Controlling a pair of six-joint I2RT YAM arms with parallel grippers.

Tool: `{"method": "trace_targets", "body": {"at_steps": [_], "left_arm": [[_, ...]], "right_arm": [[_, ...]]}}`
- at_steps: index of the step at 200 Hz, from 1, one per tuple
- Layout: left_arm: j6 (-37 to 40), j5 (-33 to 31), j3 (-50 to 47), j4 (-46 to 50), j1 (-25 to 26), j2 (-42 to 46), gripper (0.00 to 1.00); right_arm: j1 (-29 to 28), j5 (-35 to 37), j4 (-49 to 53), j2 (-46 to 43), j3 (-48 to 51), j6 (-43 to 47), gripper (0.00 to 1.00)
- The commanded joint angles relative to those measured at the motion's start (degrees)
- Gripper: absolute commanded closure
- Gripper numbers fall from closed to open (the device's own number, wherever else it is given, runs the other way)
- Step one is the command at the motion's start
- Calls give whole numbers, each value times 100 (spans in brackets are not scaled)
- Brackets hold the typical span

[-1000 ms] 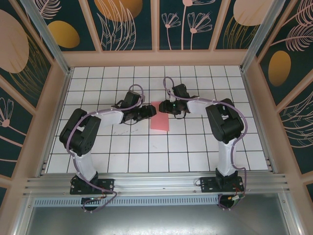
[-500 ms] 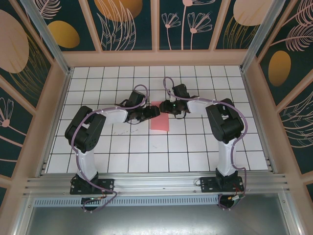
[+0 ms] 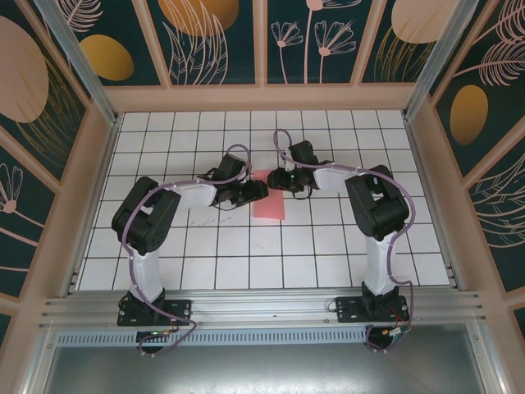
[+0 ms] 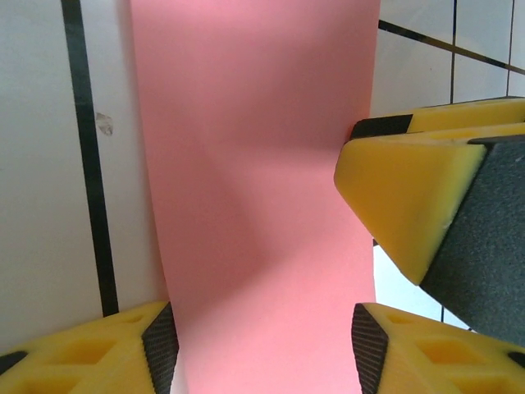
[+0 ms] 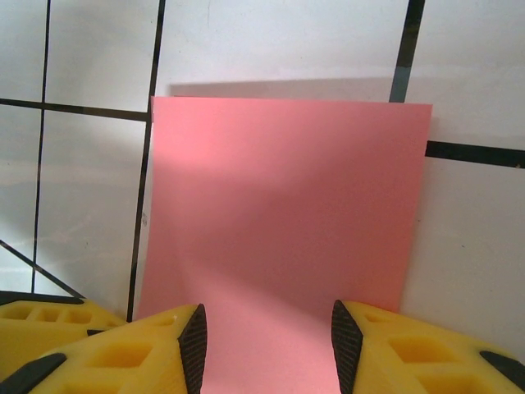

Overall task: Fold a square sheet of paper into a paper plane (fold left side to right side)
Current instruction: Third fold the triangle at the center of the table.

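Over the last second my left tool (image 3: 260, 190) has slid in from 9 o'clock onto the far end of the thin coral-red square sheet of paper (image 3: 269, 208). My right tool (image 3: 276, 179) and the sheet itself have not shifted. The paper lies near the middle of the white gridded surface (image 3: 328, 246) as a strip about one tile wide, so I judge the left-to-right fold is already in and both tools are now set to work its 12 o'clock end. In the left wrist view the left tool's jaws stand partly apart and straddle the strip, gripping nothing, with a yellow foam finger (image 4: 402, 197) of the right tool just beside them at 3 o'clock. In the right wrist view the right tool's jaws are also partly apart over the paper and hold nothing. The strip's long edges and its 6 o'clock end are free. Bare tiles lie open at 3, 6 and 9 o'clock, but the tools crowd each other at 12.
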State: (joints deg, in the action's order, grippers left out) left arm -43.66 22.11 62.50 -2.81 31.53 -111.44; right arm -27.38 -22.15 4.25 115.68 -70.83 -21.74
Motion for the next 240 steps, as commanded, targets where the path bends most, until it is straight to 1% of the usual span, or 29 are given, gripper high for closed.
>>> {"method": "trace_targets", "body": {"at_steps": [1,21,46,56,93,106,123,137,150,165,192,210,223,240], "left_arm": [[-63,79,107,8,46,-74,41],[-89,7,65,1,46,13,46],[-190,-25,-22,-81,46,108,60],[-260,-26,-74,-123,46,158,64],[-390,-119,-194,-166,45,301,72],[-397,-132,-211,-168,46,311,78],[-422,-124,-221,-182,46,289,91],[-480,-69,-238,-267,44,256,100],[-552,-34,-247,-345,46,226,100],[-612,-22,-256,-430,46,228,100],[-625,-91,-269,-405,46,295,100],[-659,-104,-306,-428,46,377,100],[-754,-66,-334,-487,46,434,100],[-919,40,-379,-613,46,486,100]], "right_arm": [[28,-26,6,63,3,51,53],[30,-33,-6,45,-1,62,54],[45,-53,-120,-34,46,82,54],[64,-62,-229,-106,98,82,53],[166,-49,-391,-309,201,189,49],[175,-35,-450,-407,254,252,46],[188,29,-719,-711,464,387,39],[188,183,-815,-990,620,572,32],[202,244,-857,-1191,772,729,26],[219,241,-843,-1336,915,802,24],[232,245,-811,-1554,1200,838,23],[173,170,-785,-1855,1453,916,25],[-14,482,-1062,-2366,1940,1096,24],[-330,885,-1593,-2999,2679,1338,15]]}}
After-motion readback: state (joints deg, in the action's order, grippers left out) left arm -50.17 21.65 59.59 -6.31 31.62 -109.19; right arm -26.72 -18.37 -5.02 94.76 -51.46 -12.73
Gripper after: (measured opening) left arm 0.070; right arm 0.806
